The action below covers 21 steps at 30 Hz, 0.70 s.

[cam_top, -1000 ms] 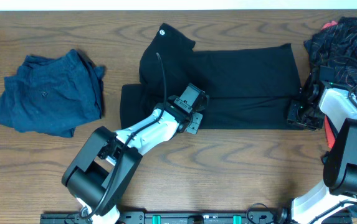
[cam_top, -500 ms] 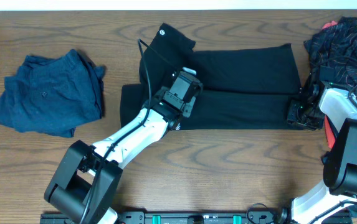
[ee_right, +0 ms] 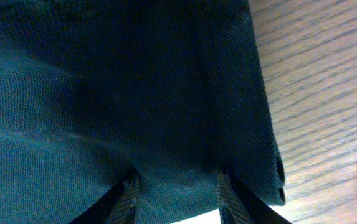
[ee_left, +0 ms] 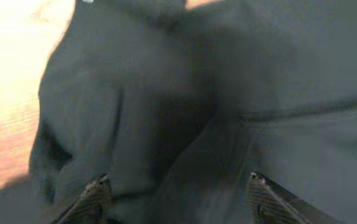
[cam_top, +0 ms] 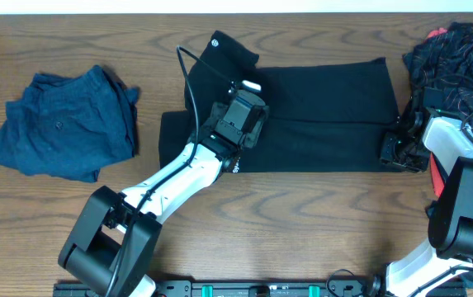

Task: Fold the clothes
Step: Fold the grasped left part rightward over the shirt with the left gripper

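The black shirt (cam_top: 327,107) lies folded into a wide band across the table, its small white logo (cam_top: 215,44) at the upper left. My left gripper (cam_top: 244,97) hovers over the shirt's left-centre, open, with both fingertips (ee_left: 100,186) spread above loose folds (ee_left: 134,112) and nothing between them. My right gripper (cam_top: 397,148) sits at the shirt's lower right corner. In the right wrist view its jaws (ee_right: 177,177) are partly open at the fabric (ee_right: 134,81), which bunches between the two fingers near the hem.
A crumpled dark blue garment (cam_top: 63,124) lies at the left. A black garment with thin red lines (cam_top: 455,58) is heaped at the far right, behind the right arm. Bare wooden table (cam_top: 302,223) runs along the front.
My left gripper moved away from me over the shirt with the fabric, then opened and let go. The right gripper has not moved.
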Each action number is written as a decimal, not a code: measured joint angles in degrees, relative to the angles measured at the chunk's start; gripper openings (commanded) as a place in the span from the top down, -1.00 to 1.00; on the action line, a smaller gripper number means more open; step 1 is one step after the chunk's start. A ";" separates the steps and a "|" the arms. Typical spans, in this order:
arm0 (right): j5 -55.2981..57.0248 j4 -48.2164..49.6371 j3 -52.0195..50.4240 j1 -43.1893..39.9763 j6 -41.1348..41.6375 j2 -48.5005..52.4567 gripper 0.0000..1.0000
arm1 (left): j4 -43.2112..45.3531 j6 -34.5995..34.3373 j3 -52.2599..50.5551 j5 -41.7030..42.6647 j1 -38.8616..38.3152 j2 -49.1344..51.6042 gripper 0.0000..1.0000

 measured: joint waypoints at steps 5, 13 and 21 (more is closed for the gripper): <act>-0.02 0.02 0.00 0.00 0.00 0.00 0.21 | -11.91 0.37 0.20 -1.57 0.04 0.00 -0.45; -0.09 0.04 0.00 0.00 0.00 0.00 0.20 | -18.71 -1.92 0.20 -2.49 3.54 0.00 -0.45; -0.07 0.04 0.00 0.00 0.00 0.00 0.20 | -21.42 -8.61 0.17 3.02 11.52 0.00 -0.19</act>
